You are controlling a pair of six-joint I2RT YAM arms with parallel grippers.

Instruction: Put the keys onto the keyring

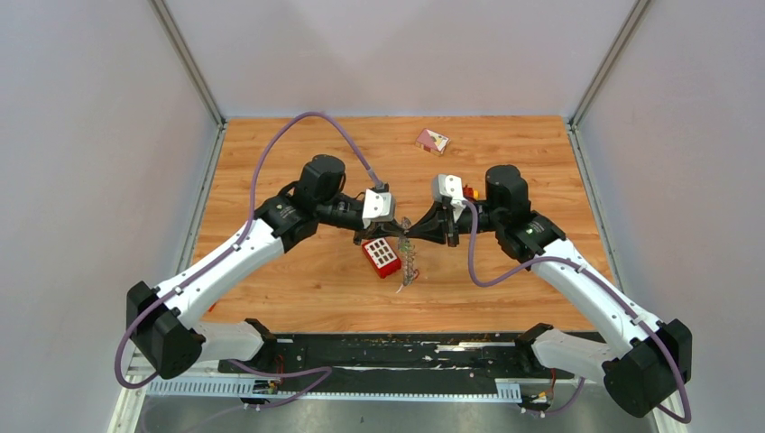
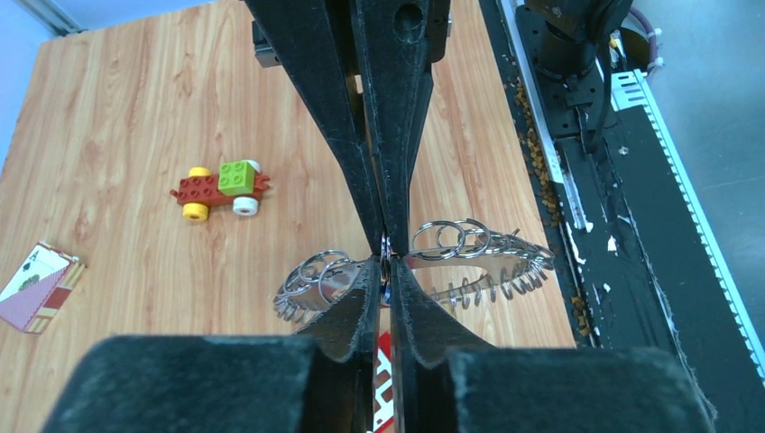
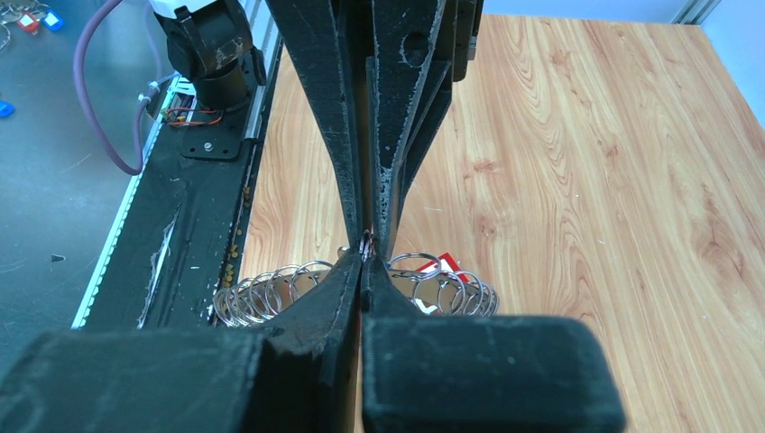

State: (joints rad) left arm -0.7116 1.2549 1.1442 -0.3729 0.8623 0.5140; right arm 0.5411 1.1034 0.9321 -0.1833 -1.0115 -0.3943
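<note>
The keyring (image 1: 410, 260), a large grey metal ring with many small wire loops along its rim, hangs on edge between both grippers above the table's middle. My left gripper (image 1: 398, 236) is shut on its rim; in the left wrist view the left gripper (image 2: 386, 268) pinches the thin metal, and the keyring (image 2: 478, 255) spreads to both sides. My right gripper (image 1: 418, 236) faces it, and the right gripper (image 3: 365, 251) is shut on the same rim of the keyring (image 3: 271, 293). Tiny red and blue tags (image 3: 36, 20), perhaps the keys, lie on the grey surface off the table.
A red box with a white grid top lies just under the grippers. A small toy car of red, green and yellow blocks (image 2: 221, 188) stands behind the right arm. A pack of cards (image 1: 432, 140) lies near the table's far edge. The black rail (image 1: 388, 354) runs along the near edge.
</note>
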